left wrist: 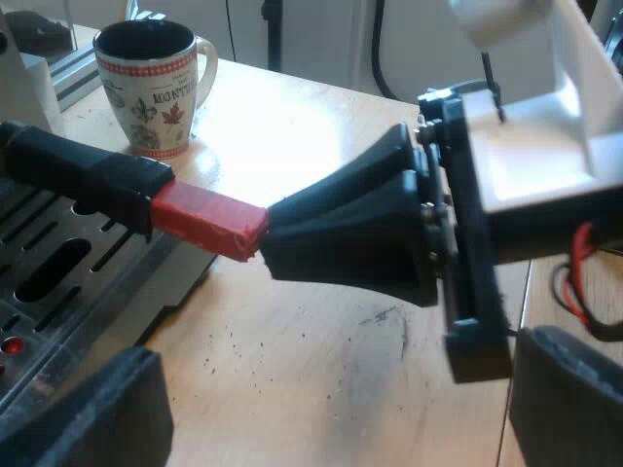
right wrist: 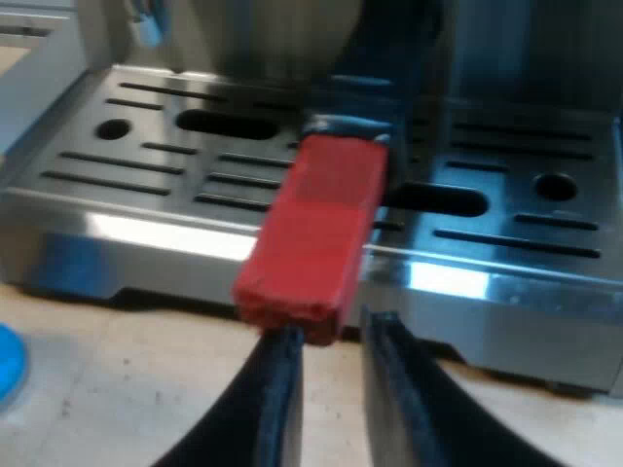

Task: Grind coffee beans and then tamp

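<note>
The holder's dark handle (left wrist: 78,170) sticks out over the machine's drip tray (left wrist: 58,292), and its red end (left wrist: 204,216) (right wrist: 311,224) points at my right gripper (right wrist: 336,329). The right fingers (right wrist: 277,399) stand a narrow gap apart with nothing between them. Their tips sit right at the end face of the red end, one tip under it. From the left wrist view, the right gripper (left wrist: 265,238) meets the red end tip-on. My left gripper (left wrist: 336,355) hangs open and wide above the wooden table, a short way from the handle and holding nothing.
A mug (left wrist: 156,83) with a red-checked rim and leaf prints stands on the table (left wrist: 292,370) beyond the handle, beside the machine. The slotted steel drip tray (right wrist: 146,156) spans the machine's front. A blue thing (right wrist: 6,362) lies on the table near the tray's corner. Coffee specks dot the wood.
</note>
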